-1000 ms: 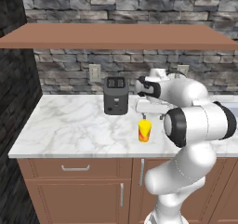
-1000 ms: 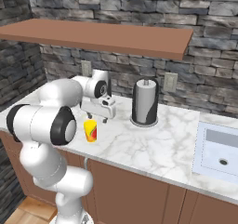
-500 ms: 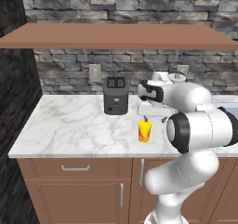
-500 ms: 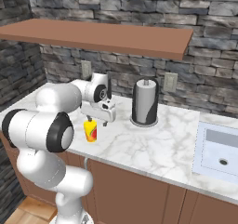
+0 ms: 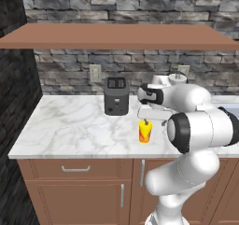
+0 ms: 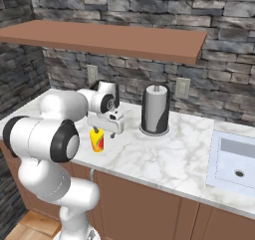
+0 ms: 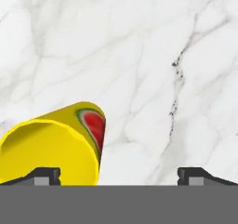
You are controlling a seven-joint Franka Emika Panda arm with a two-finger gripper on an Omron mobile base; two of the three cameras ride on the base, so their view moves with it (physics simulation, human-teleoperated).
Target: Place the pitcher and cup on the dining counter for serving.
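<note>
Cup (image 5: 145,131) front and centre, standing upright on the marble kitchen counter (image 5: 70,130), mouth to the ceiling, long axis straight up and down. It sits near the counter's front edge, out in front of the dark toaster (image 5: 116,95) and off to that toaster's right in the left base view. From the right base view the cup (image 6: 96,140) stands well left of the grey-and-black paper towel holder (image 6: 155,109), with the sink (image 6: 234,162) far off at the other end.

Look at it: a small yellow tumbler, red-orange patch on its side, and in the hand view that patch reads as a red slice edged in green. The cup (image 7: 56,146) shows its open yellow rim there, leaning into the lower left of the picture.

Gripper (image 6: 106,134) hangs above and off to one side of the cup, fingers pointing down, jaws spread wide apart and clamped on nothing. One finger tip (image 7: 44,174) shows in front of the cup's rim; the other is over bare marble.
</note>
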